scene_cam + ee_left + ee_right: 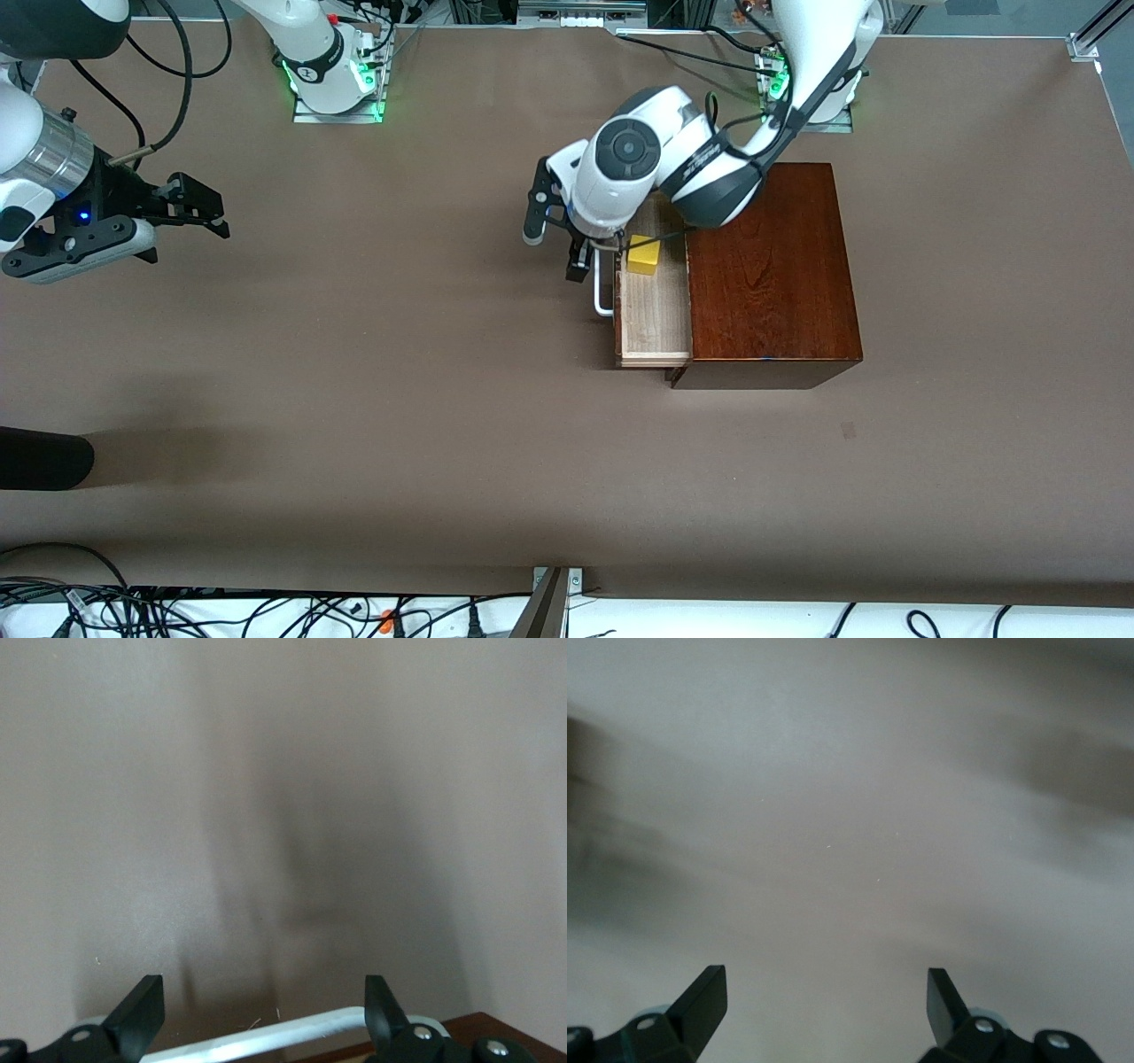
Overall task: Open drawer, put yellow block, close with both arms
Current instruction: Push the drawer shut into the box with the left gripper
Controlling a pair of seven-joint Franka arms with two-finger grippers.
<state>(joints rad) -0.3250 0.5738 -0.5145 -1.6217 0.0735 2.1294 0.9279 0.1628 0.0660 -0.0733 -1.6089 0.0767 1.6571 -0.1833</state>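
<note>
Front view: yellow block (pixel 643 254) in drawer (pixel 654 306).

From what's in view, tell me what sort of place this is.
Probably a robotics lab bench: two arms bolted along a brown-covered table, cables bundled along its edge, and staged props only, a wooden box with an open drawer holding a yellow block.

Left hand (pixel 556 232) low, fingers apart; right hand (pixel 199 208) raised, fingers apart, waiting.
</note>
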